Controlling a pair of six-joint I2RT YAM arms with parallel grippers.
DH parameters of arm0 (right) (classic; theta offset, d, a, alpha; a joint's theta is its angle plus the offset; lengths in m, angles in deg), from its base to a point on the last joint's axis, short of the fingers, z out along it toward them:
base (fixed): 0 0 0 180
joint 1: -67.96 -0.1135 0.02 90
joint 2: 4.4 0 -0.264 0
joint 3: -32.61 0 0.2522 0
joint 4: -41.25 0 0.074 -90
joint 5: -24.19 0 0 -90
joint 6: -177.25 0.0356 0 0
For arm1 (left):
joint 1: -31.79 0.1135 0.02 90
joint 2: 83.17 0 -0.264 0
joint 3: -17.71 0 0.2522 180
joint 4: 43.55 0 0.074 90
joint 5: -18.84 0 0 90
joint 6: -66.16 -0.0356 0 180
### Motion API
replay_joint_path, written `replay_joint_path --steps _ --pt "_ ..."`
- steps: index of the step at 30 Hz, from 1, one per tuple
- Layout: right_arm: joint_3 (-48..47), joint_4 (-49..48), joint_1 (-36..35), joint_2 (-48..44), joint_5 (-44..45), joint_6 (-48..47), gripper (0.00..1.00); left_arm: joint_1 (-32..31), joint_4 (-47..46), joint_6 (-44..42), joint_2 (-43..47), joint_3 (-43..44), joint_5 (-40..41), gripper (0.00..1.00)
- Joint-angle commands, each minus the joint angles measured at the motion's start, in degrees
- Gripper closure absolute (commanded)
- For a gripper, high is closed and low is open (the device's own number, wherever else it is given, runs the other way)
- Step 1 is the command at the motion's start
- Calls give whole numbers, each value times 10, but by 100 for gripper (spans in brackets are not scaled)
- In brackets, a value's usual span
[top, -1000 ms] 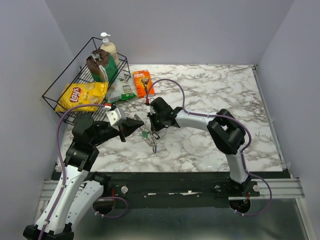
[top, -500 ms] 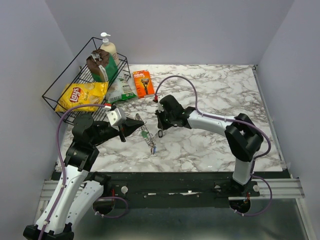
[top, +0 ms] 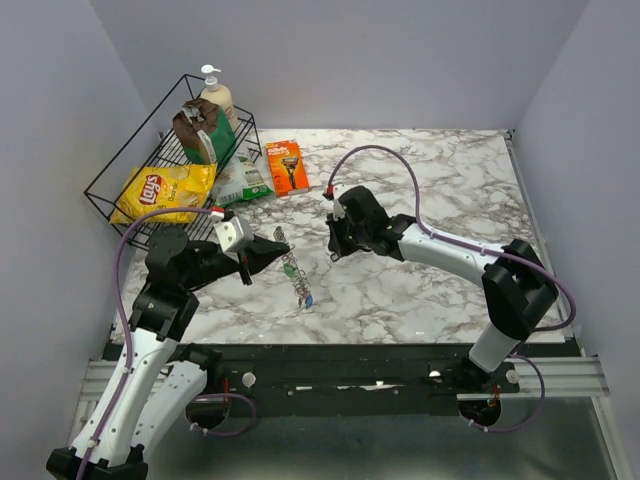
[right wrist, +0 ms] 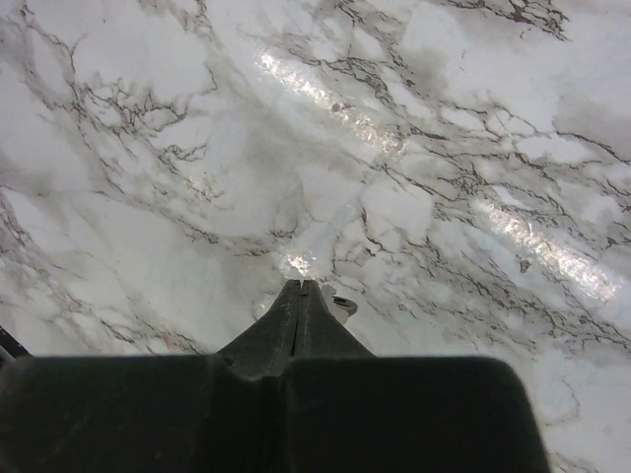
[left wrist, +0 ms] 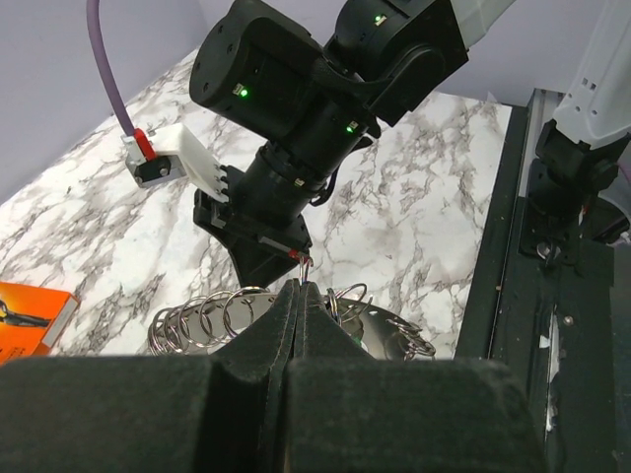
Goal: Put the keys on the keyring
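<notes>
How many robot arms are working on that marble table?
2: the left arm at the near-left, tip at the keyring; the right arm reaching from near-right toward the middle.

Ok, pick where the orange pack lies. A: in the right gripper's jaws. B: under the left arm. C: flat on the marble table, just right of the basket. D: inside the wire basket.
C: the orange pack lies flat on the marble table, just outside the wire basket.
</notes>
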Motion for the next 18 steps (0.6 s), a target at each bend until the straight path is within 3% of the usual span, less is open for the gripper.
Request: replay_joint_path --steps 1,18 --pt "22 -9 5 -15 10 -5 100 3 -26 -3 -3 2 -31 100" --pt "42 -13 18 -148 -37 -63 99 3 -4 -25 -31 15 -75 100"
